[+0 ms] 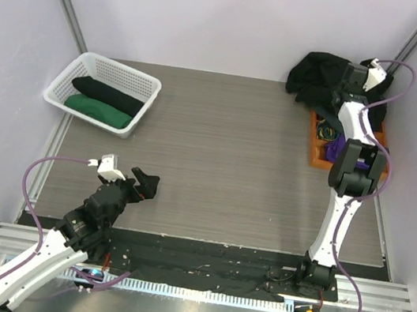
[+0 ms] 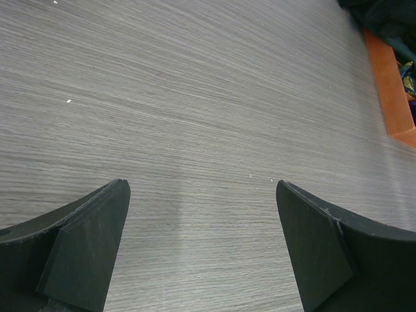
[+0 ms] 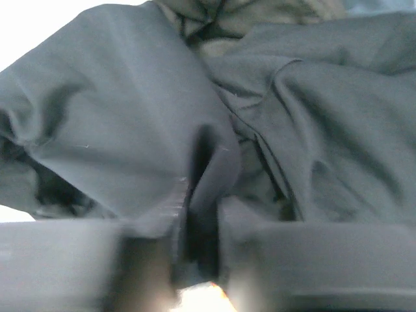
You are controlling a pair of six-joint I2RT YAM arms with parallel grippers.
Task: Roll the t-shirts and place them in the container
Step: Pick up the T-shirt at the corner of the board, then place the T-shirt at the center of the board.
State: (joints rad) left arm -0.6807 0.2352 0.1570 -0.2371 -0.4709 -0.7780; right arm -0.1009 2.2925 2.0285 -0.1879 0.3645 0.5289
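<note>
Nearest, low on the left: the left gripper (image 1: 133, 186) (image 2: 201, 188) is hovering just over the grey wood-grain table top (image 1: 233, 152) (image 2: 195, 97). Its black fingers (image 2: 84, 253) are standing spread wide, w/ only bare table showing btwn them. It's holding nothing.

Further out, at the table's far-left corner, a white plastic lattice basket (image 1: 127, 69) is sitting at an angle near the left wall. Two finished rolls are lying side by side in it and touching. The rolled black t-shirt (image 1: 107, 93) is lying toward the back and the rolled dark green t-shirt (image 1: 98, 109) toward the front.

Far right, the right arm is stretching out to the back corner. There a heap of loose black t-shirts (image 1: 314, 76) (image 2: 383, 16) (image 3: 130, 117) is lying crumpled over the far end of an orange rectangular bin (image 1: 316, 156) (image 2: 390, 91). A small multicolour item (image 1: 327, 132) is lying in the bin's nearer part, too small to tell what it is.

The right gripper (image 1: 341, 78) (image 3: 198, 195) is pushing into the top of that heap. In its wrist view the fingers are sitting fairly close together, w/ a raised fold of dark cloth running down btwn them. That part is blurred, so can't tell whether the fold is pinched tight or just lying in the gap.
</note>
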